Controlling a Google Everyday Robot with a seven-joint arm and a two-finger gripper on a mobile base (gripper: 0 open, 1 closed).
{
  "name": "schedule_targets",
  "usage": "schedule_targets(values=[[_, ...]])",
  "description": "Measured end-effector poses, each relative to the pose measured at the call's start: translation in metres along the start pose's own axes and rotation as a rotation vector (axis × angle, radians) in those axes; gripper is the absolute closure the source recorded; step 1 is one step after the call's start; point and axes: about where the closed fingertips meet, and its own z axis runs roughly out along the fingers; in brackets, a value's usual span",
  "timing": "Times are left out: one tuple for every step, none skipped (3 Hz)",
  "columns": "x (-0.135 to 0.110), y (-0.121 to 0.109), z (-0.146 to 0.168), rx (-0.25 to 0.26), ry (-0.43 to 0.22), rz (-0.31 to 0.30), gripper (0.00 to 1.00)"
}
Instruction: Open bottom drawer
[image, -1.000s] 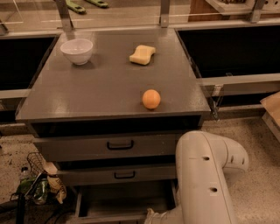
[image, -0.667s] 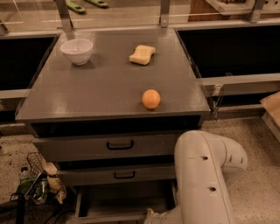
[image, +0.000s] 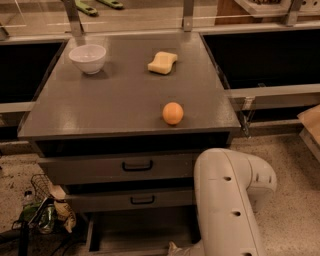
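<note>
The grey cabinet (image: 125, 107) has three stacked drawers in its front. The bottom drawer (image: 90, 236) is pulled out toward me, so its dark inside shows under the middle drawer (image: 100, 201). Its front panel and handle fall at the picture's lower edge, out of sight. My white arm (image: 227, 200) reaches down at the right front of the cabinet. The gripper (image: 176, 248) shows only as a pale piece at the bottom edge, at the front of the pulled-out drawer.
On the cabinet top stand a white bowl (image: 87, 58), a yellow sponge (image: 162, 62) and an orange (image: 173, 113). The top drawer (image: 90, 170) is closed. A wire basket with clutter (image: 42, 210) sits on the floor at the left. Dark bins flank the cabinet.
My arm has shifted slightly to the left. The bottom drawer has come out a little further. The things on top look the same.
</note>
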Motion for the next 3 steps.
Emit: schedule_targets(values=[[0.002,0.002,-0.001,0.000,0.000,-0.004,0.00],[0.012,0.012,-0.004,0.001,0.002,-0.019,0.00],[0.012,0.012,-0.004,0.001,0.002,-0.019,0.00]])
